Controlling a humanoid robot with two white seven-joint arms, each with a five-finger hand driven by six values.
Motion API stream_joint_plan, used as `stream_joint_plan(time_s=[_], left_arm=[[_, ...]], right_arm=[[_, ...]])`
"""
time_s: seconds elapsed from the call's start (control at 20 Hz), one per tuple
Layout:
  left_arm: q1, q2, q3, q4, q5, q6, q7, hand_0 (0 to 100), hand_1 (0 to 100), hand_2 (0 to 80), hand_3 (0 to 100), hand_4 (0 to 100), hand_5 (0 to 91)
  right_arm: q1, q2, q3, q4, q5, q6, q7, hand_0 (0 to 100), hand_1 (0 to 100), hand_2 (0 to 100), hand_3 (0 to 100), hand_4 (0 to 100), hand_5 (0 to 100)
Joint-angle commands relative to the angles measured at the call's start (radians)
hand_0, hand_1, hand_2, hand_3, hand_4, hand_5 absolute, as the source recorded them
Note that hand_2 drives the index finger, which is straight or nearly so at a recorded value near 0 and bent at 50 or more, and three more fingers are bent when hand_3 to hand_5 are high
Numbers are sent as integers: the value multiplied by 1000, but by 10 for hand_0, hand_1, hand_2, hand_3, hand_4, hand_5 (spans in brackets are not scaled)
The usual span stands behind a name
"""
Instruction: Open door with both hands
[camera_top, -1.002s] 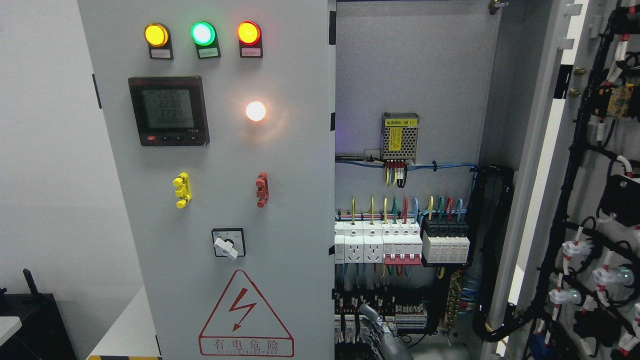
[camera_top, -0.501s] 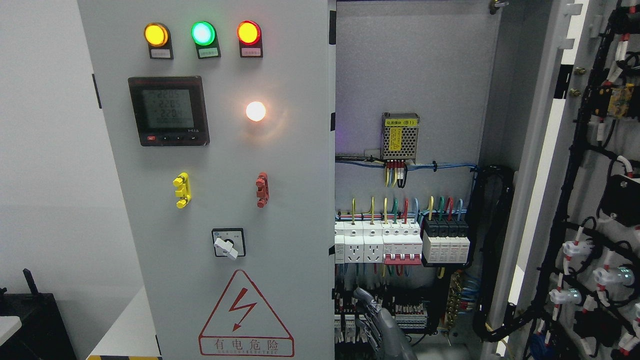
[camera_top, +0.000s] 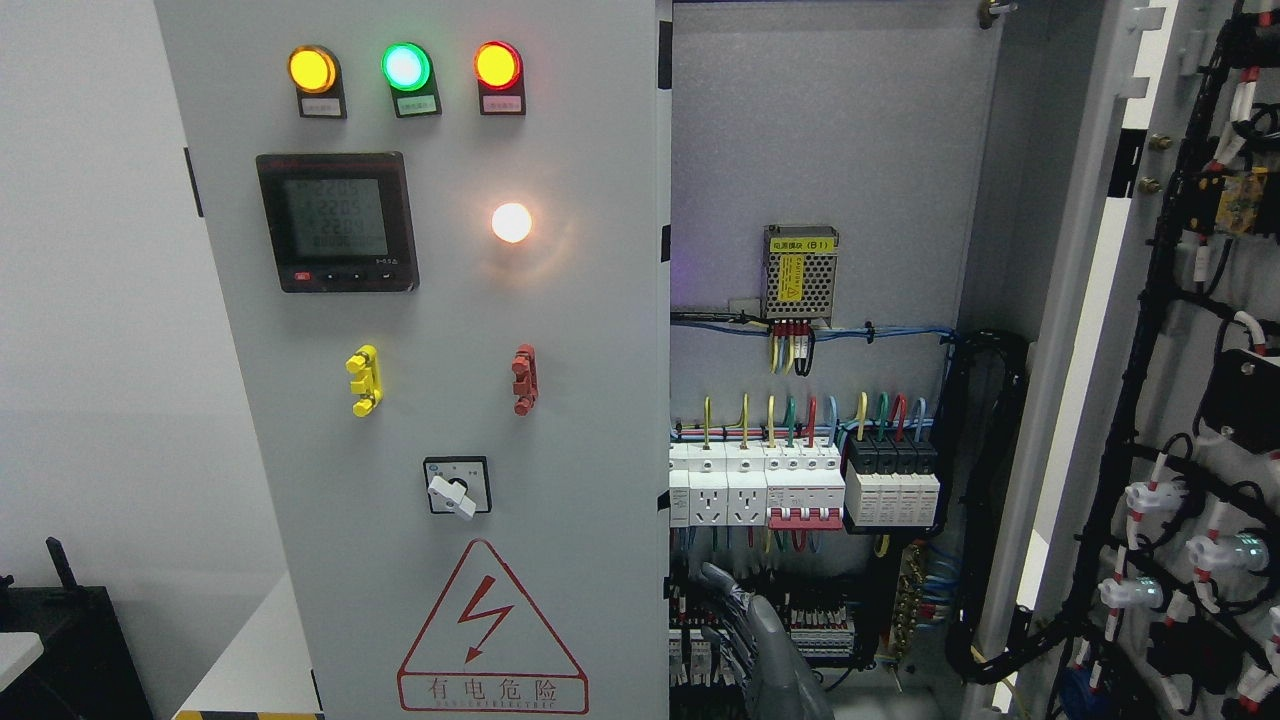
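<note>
The cabinet's left door (camera_top: 580, 400) is shut; it is a grey panel with three lamps, a meter and a red hazard triangle. The right door (camera_top: 1200, 420) stands swung wide open at the right, with its wired inner side showing. My right hand (camera_top: 762, 640), grey, rises from the bottom edge just right of the left door's free edge, in front of the lower terminal rows. Its fingers (camera_top: 718, 585) are stretched upward and hold nothing. The left arm is out of view.
Inside the open cabinet (camera_top: 820, 150) are a power supply (camera_top: 800, 272), a row of breakers (camera_top: 800, 490) and black cable bundles (camera_top: 985, 500). A selector switch (camera_top: 456, 487) sits on the left door. At the lower left are a white surface (camera_top: 250, 660) and dark equipment (camera_top: 60, 640).
My right hand has risen from the bottom edge and drifted slightly left, so more of its fingers and back show. The doors have not moved.
</note>
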Motion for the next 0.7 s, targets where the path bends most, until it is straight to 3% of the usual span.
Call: stream_joint_plan(time_s=[0.0,0.15,0.55,0.65], left_arm=[[0,0,0,0,0,1,0,0,0,0,0,30,0],[0,0,0,0,0,1,0,0,0,0,0,30,0],[0,0,0,0,0,1,0,0,0,0,0,29,0],[0,0,0,0,0,1,0,0,0,0,0,29,0]], right_arm=[[-21,-36,27,33,-38,0,2,0,0,0,0,0,0],[-21,-36,30,24,-44,0,54,0,0,0,0,0,0],[-50,-42,36,27,-58,4,59,0,0,0,0,0,0],[-55,-59,38,28,-64,4,59,0,0,0,0,0,0]])
